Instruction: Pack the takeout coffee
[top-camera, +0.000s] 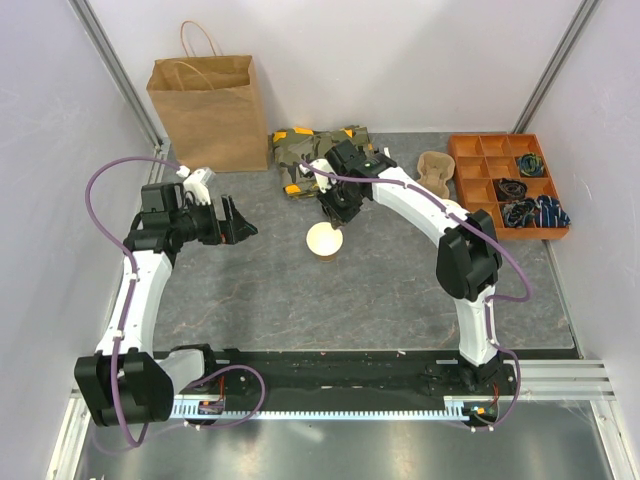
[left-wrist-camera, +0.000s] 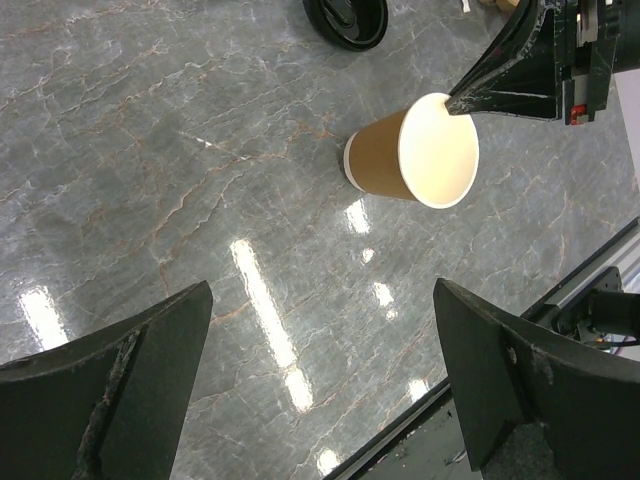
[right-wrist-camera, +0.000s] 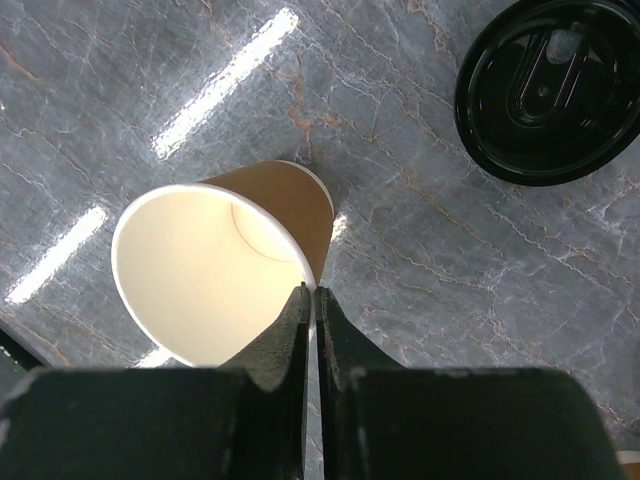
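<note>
Right pincer (right-wrist-camera: 312, 292) sits lowest in its own view, its fingers pressed almost together on the rim of the lidless cup (right-wrist-camera: 210, 275), one inside the cream wall and one outside, a hold that suits thin paper. Near the cup a black lid (right-wrist-camera: 548, 90) lies on the tabletop (right-wrist-camera: 430, 300), apart from it. Left pincer (left-wrist-camera: 322, 290) hangs spread wide and empty, facing the cup, probably placed to help. No lidded takeout coffee shows in any view, so I cannot place it; the paper bag (top-camera: 208, 115) stands upright at the far left
</note>
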